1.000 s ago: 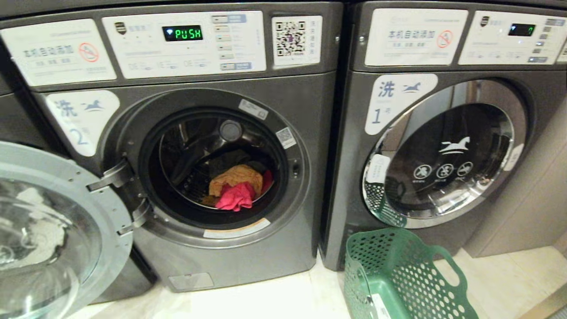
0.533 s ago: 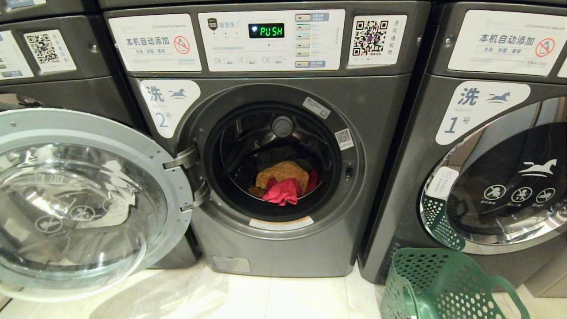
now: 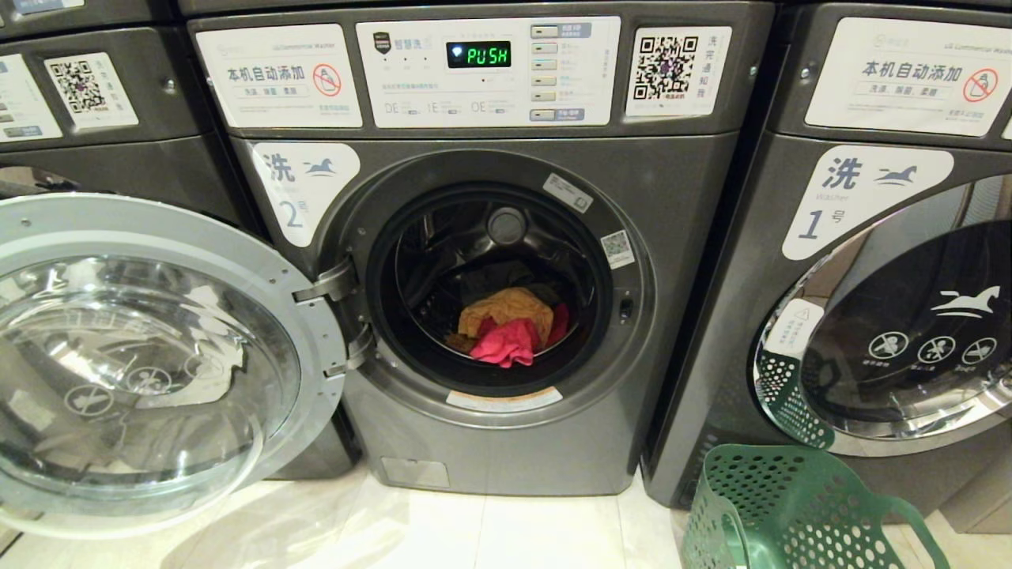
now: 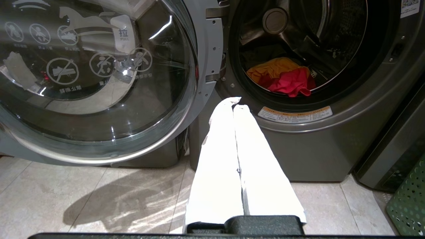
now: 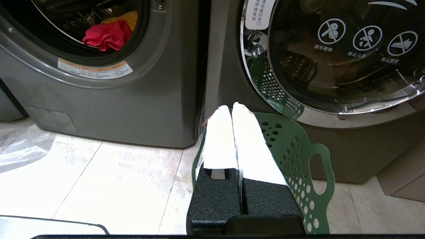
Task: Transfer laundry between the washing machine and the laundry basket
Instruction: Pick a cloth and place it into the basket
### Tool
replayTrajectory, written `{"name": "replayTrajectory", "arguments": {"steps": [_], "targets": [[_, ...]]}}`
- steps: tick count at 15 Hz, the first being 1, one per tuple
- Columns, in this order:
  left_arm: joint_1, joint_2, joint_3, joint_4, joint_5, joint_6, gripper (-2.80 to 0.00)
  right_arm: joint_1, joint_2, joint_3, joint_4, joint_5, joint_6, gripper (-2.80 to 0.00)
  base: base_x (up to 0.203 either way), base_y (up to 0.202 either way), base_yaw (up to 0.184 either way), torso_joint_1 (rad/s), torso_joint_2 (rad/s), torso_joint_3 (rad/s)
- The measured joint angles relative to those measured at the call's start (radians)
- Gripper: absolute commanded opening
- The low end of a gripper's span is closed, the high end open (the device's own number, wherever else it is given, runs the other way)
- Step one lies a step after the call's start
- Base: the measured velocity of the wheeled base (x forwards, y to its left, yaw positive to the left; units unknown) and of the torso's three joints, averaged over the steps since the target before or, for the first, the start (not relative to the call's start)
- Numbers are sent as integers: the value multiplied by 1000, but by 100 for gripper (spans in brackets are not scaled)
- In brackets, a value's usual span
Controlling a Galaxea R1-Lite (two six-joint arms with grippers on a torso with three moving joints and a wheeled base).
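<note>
Washer [image 3: 490,442] 2 dead ahead, door [image 3: 150,356] swung wide to the left, red [image 3: 506,344] and orange laundry [image 3: 506,308] in the drum. Green basket [image 3: 791,514] on the floor, front-right, before washer 1 [image 3: 711,316]. Left gripper [image 4: 233,103] and right gripper [image 5: 231,108] pinched together, empty.

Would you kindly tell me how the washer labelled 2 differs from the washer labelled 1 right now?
The washing machine labelled 2 has its door swung wide open; the washer labelled 1 has its door shut. In machine 2 the drum shows a yellow cloth and a red cloth; behind machine 1's dark glass no load can be made out. Both are dark grey front-loaders with chrome-ringed round doors.
</note>
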Motion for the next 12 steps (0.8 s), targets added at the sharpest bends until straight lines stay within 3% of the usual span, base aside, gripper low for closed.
{"name": "replayTrajectory", "arguments": {"steps": [5,12], "targets": [[0,0,0,0,0,-1,-280,0,0,0,1,-1,5,-280,0,0,0,0,1,-18],[0,1,0,1,0,-2,-280,0,0,0,1,-2,8,-280,0,0,0,2,1,-182]]}}
